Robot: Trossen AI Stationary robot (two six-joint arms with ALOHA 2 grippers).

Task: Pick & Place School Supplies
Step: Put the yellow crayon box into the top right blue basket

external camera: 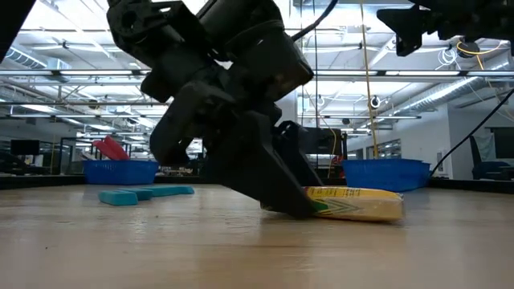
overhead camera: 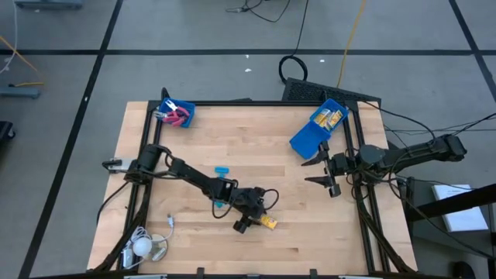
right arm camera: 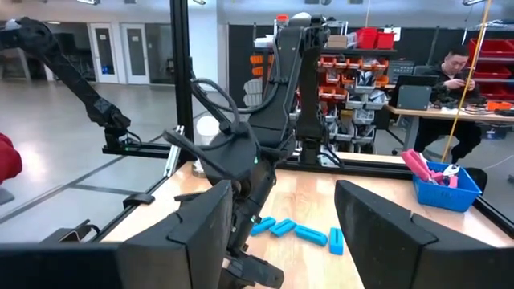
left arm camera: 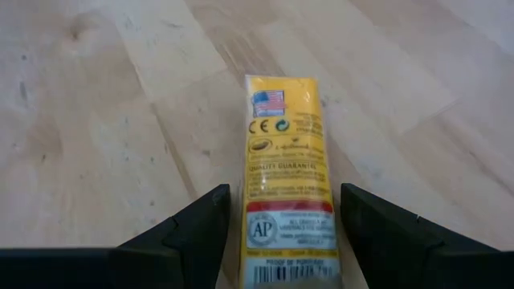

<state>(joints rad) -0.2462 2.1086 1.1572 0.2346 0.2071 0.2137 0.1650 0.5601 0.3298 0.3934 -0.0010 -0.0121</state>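
Note:
A yellow packet point(left arm camera: 287, 160) lies flat on the wooden table point(overhead camera: 310, 225), right of centre near the front edge; it also shows in the high view point(overhead camera: 270, 223) and the low view point(external camera: 361, 203). My left gripper point(left arm camera: 285, 233) is open and slants down over the packet's end. One finger stands on each side, with a thin gap to the packet on both sides. My right gripper point(overhead camera: 318, 168) waits open above the table's right side, holding nothing. Four light-blue pieces point(overhead camera: 222, 171) point(external camera: 120, 197) lie on the table behind the left arm.
A blue bin point(overhead camera: 177, 115) with pink-handled scissors stands at the far left corner. A second blue bin point(overhead camera: 314, 133), holding yellow packets, sits tilted at the far right near my right gripper. A white round object with a cord point(overhead camera: 143, 246) lies at the near left corner.

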